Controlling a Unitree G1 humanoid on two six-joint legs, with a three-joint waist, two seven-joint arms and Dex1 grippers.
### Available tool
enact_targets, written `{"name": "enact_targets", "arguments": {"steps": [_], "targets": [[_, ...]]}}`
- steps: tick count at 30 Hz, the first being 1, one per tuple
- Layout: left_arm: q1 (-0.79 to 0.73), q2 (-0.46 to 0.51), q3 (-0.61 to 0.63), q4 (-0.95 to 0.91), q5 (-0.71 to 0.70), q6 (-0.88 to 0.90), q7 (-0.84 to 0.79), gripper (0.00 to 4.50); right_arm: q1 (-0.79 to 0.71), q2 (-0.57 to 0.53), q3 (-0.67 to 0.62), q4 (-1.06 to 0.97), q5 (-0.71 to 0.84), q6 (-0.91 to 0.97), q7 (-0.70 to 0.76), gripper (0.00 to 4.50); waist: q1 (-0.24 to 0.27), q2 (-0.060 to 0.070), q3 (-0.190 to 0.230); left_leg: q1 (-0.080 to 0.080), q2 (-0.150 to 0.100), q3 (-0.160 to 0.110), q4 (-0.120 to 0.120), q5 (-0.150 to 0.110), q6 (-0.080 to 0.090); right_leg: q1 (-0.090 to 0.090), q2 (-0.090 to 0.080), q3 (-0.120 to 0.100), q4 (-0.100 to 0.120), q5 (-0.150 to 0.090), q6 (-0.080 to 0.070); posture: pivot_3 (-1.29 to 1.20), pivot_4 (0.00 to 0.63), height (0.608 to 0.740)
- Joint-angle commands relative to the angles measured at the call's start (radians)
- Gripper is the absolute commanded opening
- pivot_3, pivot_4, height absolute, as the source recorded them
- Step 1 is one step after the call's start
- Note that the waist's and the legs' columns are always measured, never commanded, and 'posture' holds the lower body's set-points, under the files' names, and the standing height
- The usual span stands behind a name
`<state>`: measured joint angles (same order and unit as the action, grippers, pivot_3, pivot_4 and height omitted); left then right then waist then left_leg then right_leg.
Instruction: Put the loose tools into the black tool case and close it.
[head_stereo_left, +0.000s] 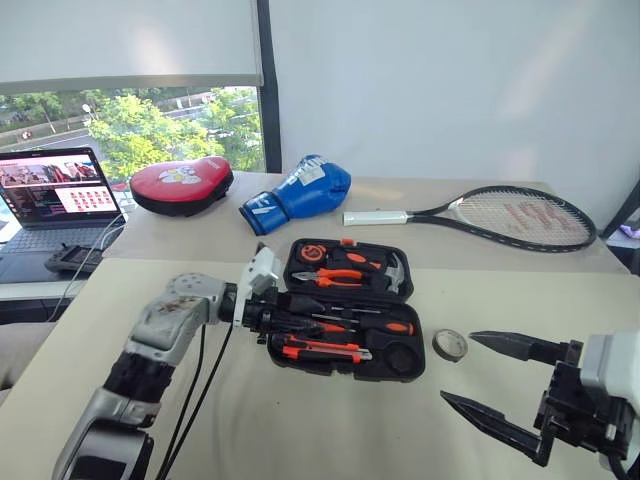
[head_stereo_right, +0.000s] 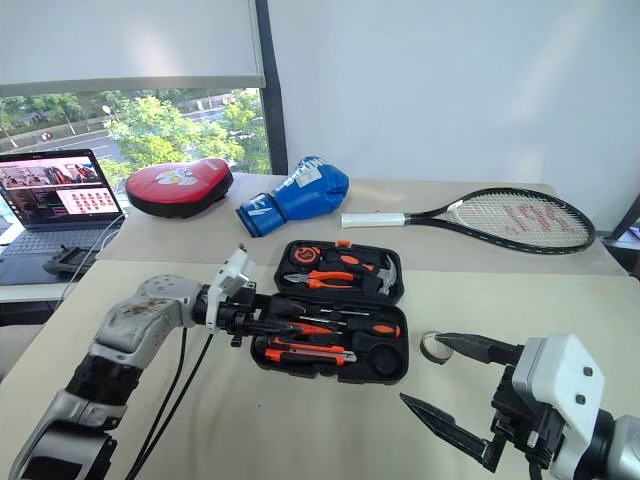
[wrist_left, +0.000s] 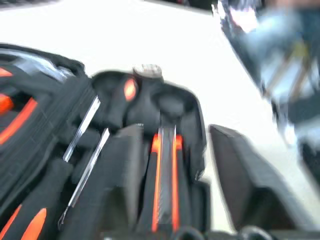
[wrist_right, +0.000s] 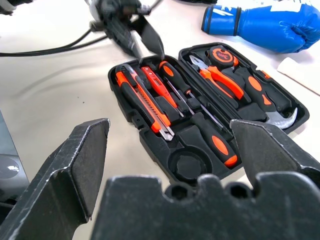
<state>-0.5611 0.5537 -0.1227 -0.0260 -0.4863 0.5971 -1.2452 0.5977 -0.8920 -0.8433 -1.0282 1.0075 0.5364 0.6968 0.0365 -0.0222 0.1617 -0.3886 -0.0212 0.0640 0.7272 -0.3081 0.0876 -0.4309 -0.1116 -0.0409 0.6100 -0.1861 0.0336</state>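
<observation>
The black tool case (head_stereo_left: 330, 366) lies open in the middle of the table. Its near half holds two orange-and-black utility knives (wrist_right: 140, 95) and several screwdrivers (head_stereo_left: 360, 325) in their slots. My left gripper (head_stereo_left: 275, 318) hovers level over the case's left end, fingers apart, and I see nothing held between them. In the left wrist view one knife lies in its slot below the gap. The small grey tape roll (head_stereo_left: 450, 345) lies loose on the table just right of the case. My right gripper (head_stereo_left: 458, 369) stands wide open and empty, its upper finger right beside the roll.
Pliers (head_stereo_left: 335, 278), a hammer (head_stereo_left: 393, 272) and a tape measure (head_stereo_left: 308, 253) fill the case's far half. Behind it lie a tennis racket (head_stereo_left: 500, 215), a blue boxing glove (head_stereo_left: 300, 190) and a red pad (head_stereo_left: 182, 185). A laptop (head_stereo_left: 55, 200) stands at the far left.
</observation>
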Motion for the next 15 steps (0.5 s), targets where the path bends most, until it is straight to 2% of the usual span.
{"name": "enact_targets", "arguments": {"steps": [1, 3, 10, 15], "targets": [[0.113, -0.04, 0.006, -0.08, 0.053, -0.024, 0.16, 0.67, 0.0, 0.001, -0.023, -0.006, 0.018, 0.005, -0.005, 4.5, 0.002, 0.0, 0.0, 0.001, 0.0, 0.0, 0.0, 0.0, 0.0, 0.002, 0.0, 0.0, 0.0, 0.0, 0.0, 0.0, 0.15, 0.74], [0.17, -0.033, -0.022, -0.09, 0.102, -0.066, 0.189, 0.03, 0.0, -0.003, -0.033, -0.004, 0.026, 0.008, -0.005, 4.5, 0.003, 0.0, 0.0, 0.002, 0.0, -0.001, 0.0, -0.002, 0.003, 0.004, -0.001, 0.001, -0.001, 0.0, 0.0, 0.0, 0.15, 0.74], [0.202, -0.022, -0.182, 0.014, 0.286, -0.158, 0.239, 0.03, -0.003, -0.021, -0.051, 0.006, 0.033, 0.022, 0.002, 4.5, 0.006, 0.004, -0.003, 0.008, 0.001, -0.003, 0.0, -0.004, 0.004, 0.008, -0.005, 0.001, -0.002, 0.0, -0.002, 0.0, 0.15, 0.74], [0.162, -0.033, -0.282, 0.086, 0.356, -0.158, 0.224, 0.03, -0.007, -0.037, -0.053, 0.006, 0.04, 0.037, 0.001, 4.5, 0.008, 0.015, -0.013, 0.013, 0.001, -0.003, 0.0, -0.004, 0.005, 0.01, -0.005, 0.001, -0.002, -0.001, -0.002, 0.0, 0.15, 0.74]]}}
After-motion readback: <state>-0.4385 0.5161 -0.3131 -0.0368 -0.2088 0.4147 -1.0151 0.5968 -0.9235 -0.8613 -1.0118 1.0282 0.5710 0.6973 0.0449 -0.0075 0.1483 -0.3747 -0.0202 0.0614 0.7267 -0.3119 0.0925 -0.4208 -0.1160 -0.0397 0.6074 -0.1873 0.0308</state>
